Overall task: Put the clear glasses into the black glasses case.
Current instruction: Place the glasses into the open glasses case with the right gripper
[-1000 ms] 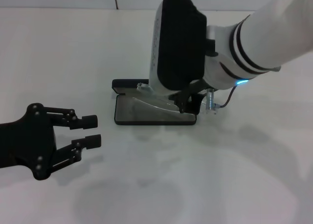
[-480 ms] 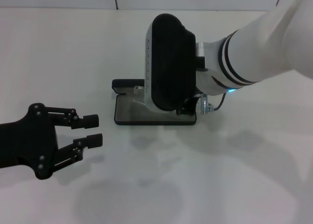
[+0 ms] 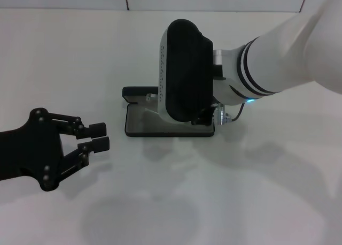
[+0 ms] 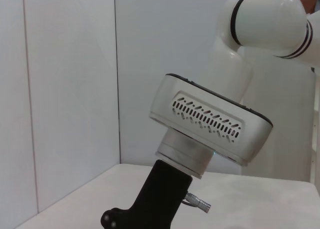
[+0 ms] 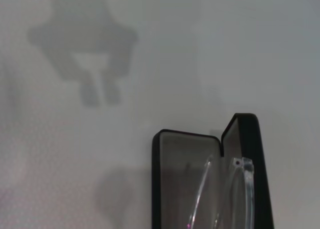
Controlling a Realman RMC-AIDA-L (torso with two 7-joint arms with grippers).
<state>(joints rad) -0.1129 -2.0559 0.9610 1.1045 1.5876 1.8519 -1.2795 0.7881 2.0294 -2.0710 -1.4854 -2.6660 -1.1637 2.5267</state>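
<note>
The black glasses case [image 3: 140,125] lies open in the middle of the table, its grey-lined tray toward me and its lid [image 3: 134,92] standing up behind. My right arm's wrist [image 3: 186,68] hangs straight over the case and covers most of it; only a dark part of the right gripper [image 3: 204,116] shows at the tray's right end. In the right wrist view the clear glasses [image 5: 239,189] hang over the open case [image 5: 175,179], close to the hinge. My left gripper [image 3: 99,137] stands open at the left, well clear of the case.
White tabletop surrounds the case, with arm shadows on it in front. A white wall runs along the back. The left wrist view shows the right arm's white wrist housing [image 4: 210,119] and the walls.
The right wrist swung left and down over the case, hiding the glasses that had shown tilted above the tray. The left gripper shifted slightly.
</note>
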